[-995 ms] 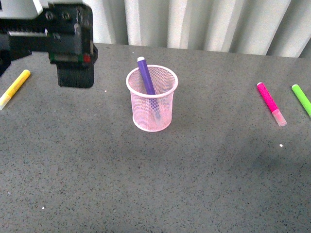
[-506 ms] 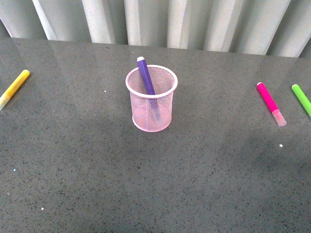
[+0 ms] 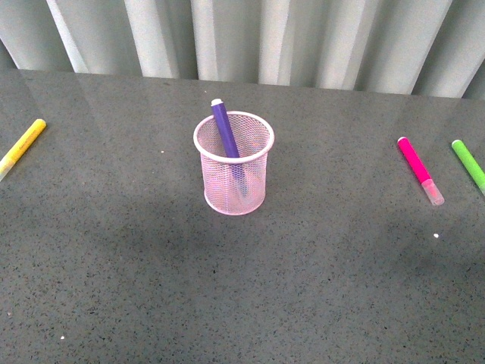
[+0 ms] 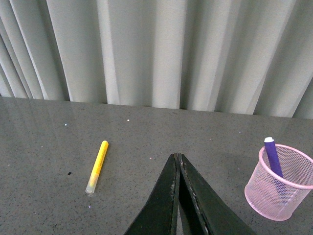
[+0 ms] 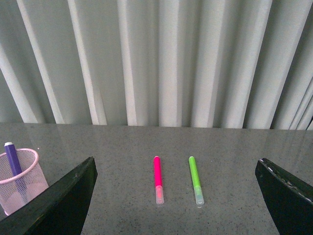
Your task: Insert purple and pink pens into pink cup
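Observation:
The pink cup [image 3: 233, 167] stands mid-table with the purple pen [image 3: 224, 129] leaning inside it, its end poking above the rim. The pink pen [image 3: 419, 168] lies flat on the table at the right. Neither arm shows in the front view. In the left wrist view my left gripper [image 4: 177, 156] is shut with nothing in it, held above the table to the left of the pink cup [image 4: 279, 183] and purple pen [image 4: 273, 156]. In the right wrist view my right gripper [image 5: 176, 169] is wide open, with the pink pen [image 5: 157, 178] lying on the table ahead between its fingers.
A green marker [image 3: 469, 164] lies just right of the pink pen, also seen as the green marker [image 5: 195, 179] in the right wrist view. A yellow marker [image 3: 23, 144] rests at the table's far left. Pale pleated curtains [image 3: 265, 38] hang along the back edge.
The left arm, seen at the upper left one second ago, has left the front view. The view has since shifted slightly, so the cup and pens sit a little lower.

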